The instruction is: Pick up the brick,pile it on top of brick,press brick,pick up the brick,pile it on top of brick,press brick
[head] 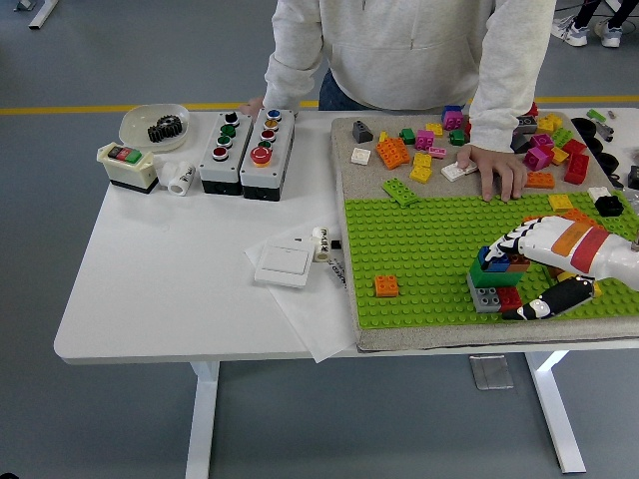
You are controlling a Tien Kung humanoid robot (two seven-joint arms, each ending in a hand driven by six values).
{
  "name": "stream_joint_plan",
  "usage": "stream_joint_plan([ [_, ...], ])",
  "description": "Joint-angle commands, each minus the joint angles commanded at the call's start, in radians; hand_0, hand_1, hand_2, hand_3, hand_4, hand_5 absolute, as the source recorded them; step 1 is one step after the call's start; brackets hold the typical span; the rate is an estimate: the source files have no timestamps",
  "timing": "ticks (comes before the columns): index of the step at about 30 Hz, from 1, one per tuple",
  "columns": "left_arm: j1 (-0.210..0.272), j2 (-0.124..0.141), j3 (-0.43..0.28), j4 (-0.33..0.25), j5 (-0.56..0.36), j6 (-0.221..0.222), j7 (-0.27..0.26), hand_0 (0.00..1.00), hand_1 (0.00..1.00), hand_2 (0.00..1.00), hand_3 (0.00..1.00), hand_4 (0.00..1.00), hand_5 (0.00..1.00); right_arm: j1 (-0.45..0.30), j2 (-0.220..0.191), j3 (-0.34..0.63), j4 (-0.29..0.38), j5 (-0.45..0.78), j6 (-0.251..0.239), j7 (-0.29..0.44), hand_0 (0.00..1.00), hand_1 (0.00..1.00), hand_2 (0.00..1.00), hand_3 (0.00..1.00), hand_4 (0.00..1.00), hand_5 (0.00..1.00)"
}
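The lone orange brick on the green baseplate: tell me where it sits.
In the head view, the orange brick stands alone near the green baseplate's front left corner, left of the brick stack under the right hand.
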Motion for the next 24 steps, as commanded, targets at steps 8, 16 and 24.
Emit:
stream_joint_plan([
  [8, -0.001, 0.000, 0.002, 0.000, 0.000, 0.000, -0.001, 0.753, 0.741, 0.748, 0.595, 0.659, 0.592, -0.004, -0.003, 0.000, 0.005, -0.003, 0.004, -0.002, 0.699, 0.688, 0.739, 0.693, 0.914, 0.609],
  [16, -0.004, 0.001, 0.005, 0.000, -0.004, 0.000, -0.001, 0.753, 0.741, 0.750, 0.595, 0.660, 0.592, -0.010, 0.000, 0.007, 0.005, -0.011, 0.011, -0.006, 0.695, 0.687, 0.739, 0.688, 0.915, 0.601],
  [24, -0.005, 0.001, 0.007, 0.000, -0.007, 0.001, -0.002, 0.753, 0.741, 0.751, 0.595, 0.660, 0.591, -0.011, 0.000, 0.003, 0.005, -0.014, 0.014, -0.008, 0.696, 0.688, 0.736, 0.687, 0.915, 0.598],
])
